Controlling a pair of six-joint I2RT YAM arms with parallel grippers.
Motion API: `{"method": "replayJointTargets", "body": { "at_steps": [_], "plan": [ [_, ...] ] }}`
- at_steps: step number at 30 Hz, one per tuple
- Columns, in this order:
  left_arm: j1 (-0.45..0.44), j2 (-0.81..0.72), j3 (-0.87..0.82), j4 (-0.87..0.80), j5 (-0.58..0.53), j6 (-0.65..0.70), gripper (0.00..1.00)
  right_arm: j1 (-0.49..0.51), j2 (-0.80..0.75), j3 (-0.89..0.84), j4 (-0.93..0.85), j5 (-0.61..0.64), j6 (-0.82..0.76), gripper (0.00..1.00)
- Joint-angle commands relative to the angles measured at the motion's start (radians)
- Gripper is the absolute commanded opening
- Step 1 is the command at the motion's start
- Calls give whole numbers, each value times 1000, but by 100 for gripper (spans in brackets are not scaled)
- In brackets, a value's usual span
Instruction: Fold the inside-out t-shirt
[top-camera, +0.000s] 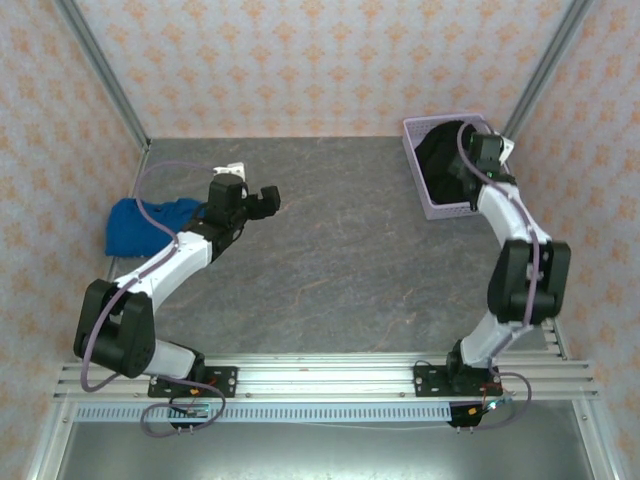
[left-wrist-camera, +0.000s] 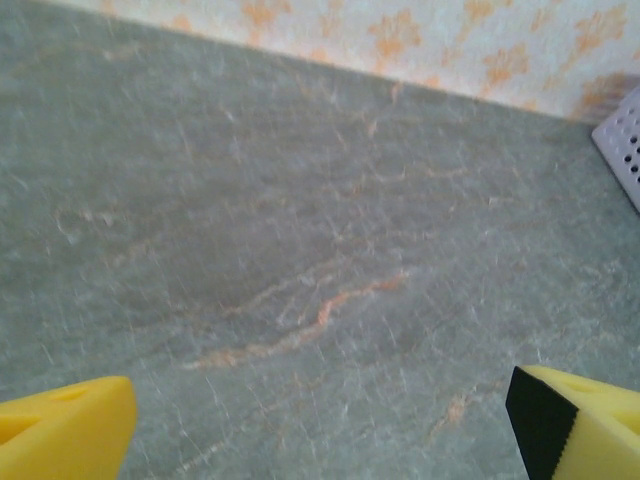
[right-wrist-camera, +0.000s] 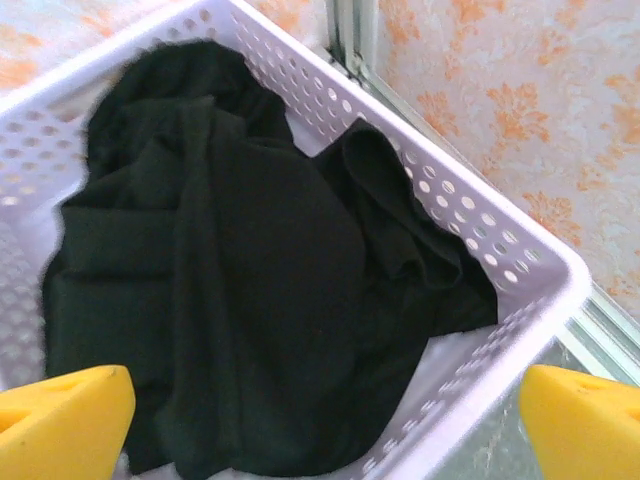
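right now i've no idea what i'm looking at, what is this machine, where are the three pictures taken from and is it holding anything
These are two robot arms bolted side by side at the near edge of a grey table. The wide picture looks down from above and behind them. The other two pictures come from a camera on each wrist. The yellow wedges in their bottom corners are that gripper's own fingers.

The left gripper hangs open over bare table. The right gripper is open above a pale perforated basket at the table's far right corner. A crumpled black t-shirt lies inside the basket. A blue garment lies at the table's left side. Neither gripper holds anything.
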Motion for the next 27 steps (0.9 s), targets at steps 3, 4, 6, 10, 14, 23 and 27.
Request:
{"method": "replayJointTargets", "body": {
  "at_steps": [3,4,6,10,14,23,27],
  "plan": [
    [-23,33,53,-64,43,-40,98,-22,274,297,-260,-83,52,99],
    [-25,39,56,-69,39,-42,98,-25,312,335,-272,-114,71,99],
    [-27,49,62,-82,29,-45,98,-32,390,414,-288,-146,110,99],
    [-26,53,73,-109,29,-43,98,-33,572,649,-410,-168,151,98],
    [-27,41,72,-129,12,-40,99,-35,716,797,-419,-316,201,85],
    [-27,-24,44,-179,-16,-41,99,-33,479,755,-332,-323,159,0],
    [-27,-102,-9,-169,-47,-56,100,-21,54,472,-102,-321,165,0]
  ]
}}
